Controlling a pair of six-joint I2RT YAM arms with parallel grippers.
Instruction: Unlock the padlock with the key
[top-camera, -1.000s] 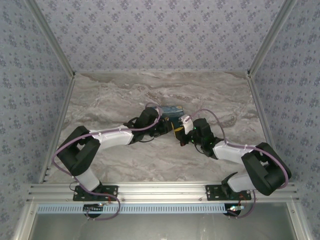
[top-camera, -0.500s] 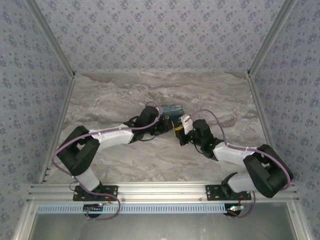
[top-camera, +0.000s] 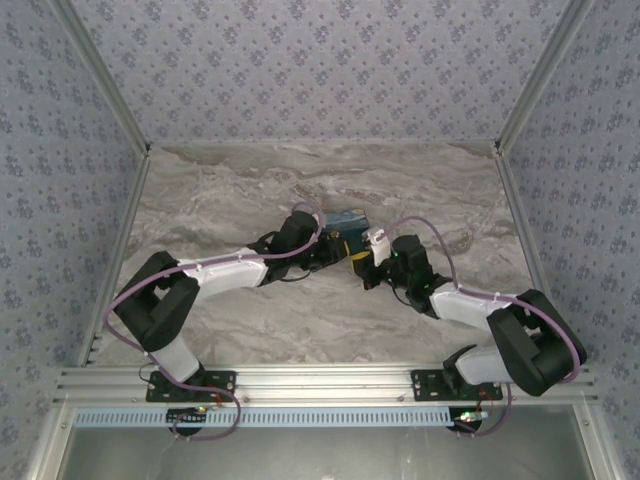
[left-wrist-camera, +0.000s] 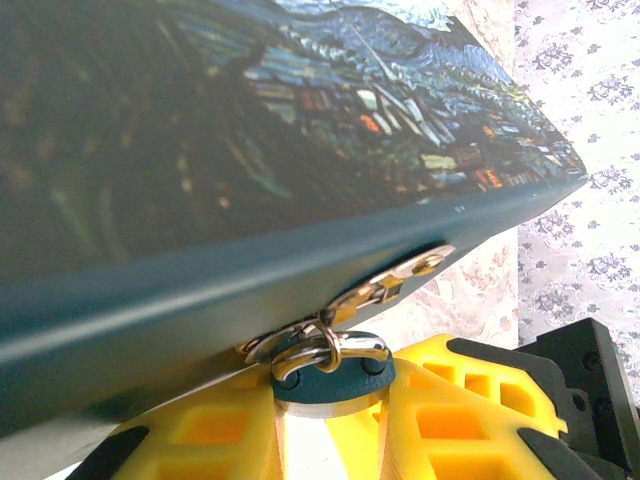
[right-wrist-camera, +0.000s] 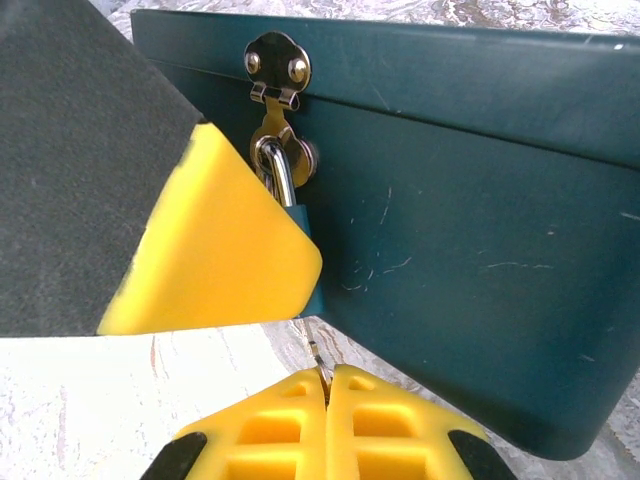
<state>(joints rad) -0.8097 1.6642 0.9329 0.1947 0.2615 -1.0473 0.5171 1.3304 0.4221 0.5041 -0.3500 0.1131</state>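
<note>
The marbled desk (top-camera: 220, 200) carries one large object, a box (top-camera: 345, 217) with a painted night-sky lid and plain teal sides, sitting near the middle. Both arms reach in and meet at its front face.

The left hand (left-wrist-camera: 330, 405) comes in under the lid's edge and is clenched on the padlock (left-wrist-camera: 335, 378). The lock's small blue body sits squeezed between the two yellow fingers (left-wrist-camera: 200, 430), directly beneath the box's rim. In the right wrist view one of those yellow fingers covers most of the lock body. The metal shackle (right-wrist-camera: 280, 170) is threaded through the hasp (right-wrist-camera: 278, 60) on the box front and looks closed.

The right hand (right-wrist-camera: 327, 400) is below the lock, its fingers pressed together on the key (right-wrist-camera: 317, 358). The key shows as a thin dark sliver rising from the seam between the fingers. Its tip points up at the underside of the padlock and is very near it. I cannot tell whether it has entered the keyhole.

By my reading, the preparation is done: lock steadied, key gripped and roughly lined up. What remains is the main part: seating the key, turning it, and freeing the shackle.
</note>
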